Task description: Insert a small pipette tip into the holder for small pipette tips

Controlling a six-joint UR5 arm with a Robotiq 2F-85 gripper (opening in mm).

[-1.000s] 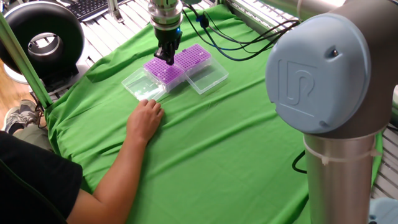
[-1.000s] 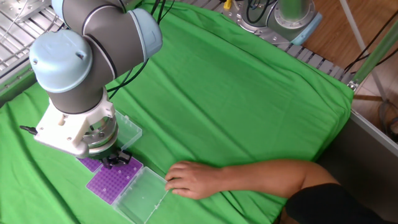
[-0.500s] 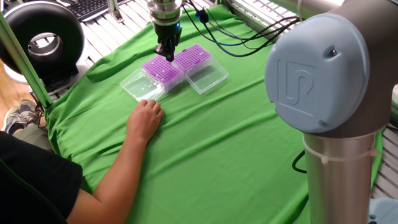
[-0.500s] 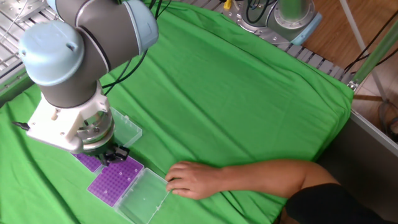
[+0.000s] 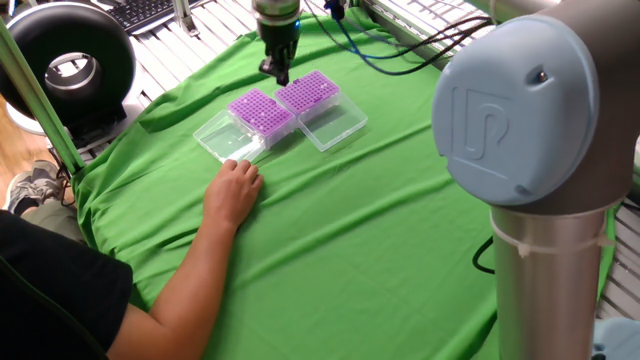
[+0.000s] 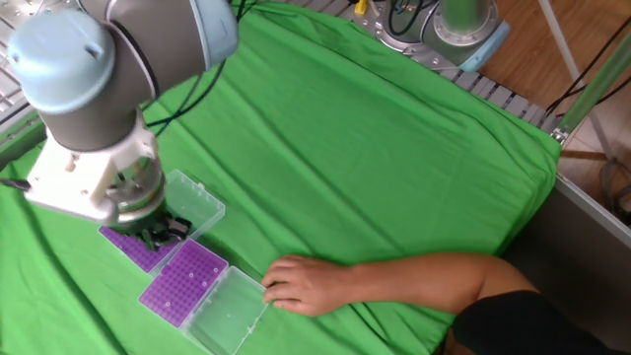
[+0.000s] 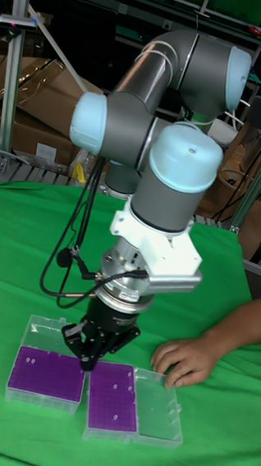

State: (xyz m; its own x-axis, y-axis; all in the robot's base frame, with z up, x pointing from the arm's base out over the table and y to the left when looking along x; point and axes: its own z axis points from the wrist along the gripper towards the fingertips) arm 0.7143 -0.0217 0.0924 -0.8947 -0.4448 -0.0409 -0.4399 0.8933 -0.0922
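Two alike purple racks in clear boxes with open lids lie side by side on the green cloth. One holder for small pipette tips (image 5: 262, 112) (image 6: 182, 281) (image 7: 112, 396) lies nearer the person's hand. The other purple rack (image 5: 308, 92) (image 6: 133, 247) (image 7: 48, 373) lies beside it. My gripper (image 5: 280, 72) (image 6: 158, 235) (image 7: 84, 360) hangs a little above the seam between the two racks, pointing down. Its fingers meet in a narrow point and look shut. No small pipette tip can be made out between them; it would be too small to see.
A person's hand (image 5: 232, 192) (image 6: 296, 284) (image 7: 183, 356) rests flat on the cloth just beside the nearer box's open lid (image 5: 228, 138) (image 6: 229, 314), the forearm stretching across the table. My arm's cables (image 5: 380, 60) trail behind the racks. A black ring light (image 5: 65, 65) stands off the table's corner.
My gripper has lifted off the rack nearer the hand and shifted toward the other rack. The hand and both boxes have stayed put.
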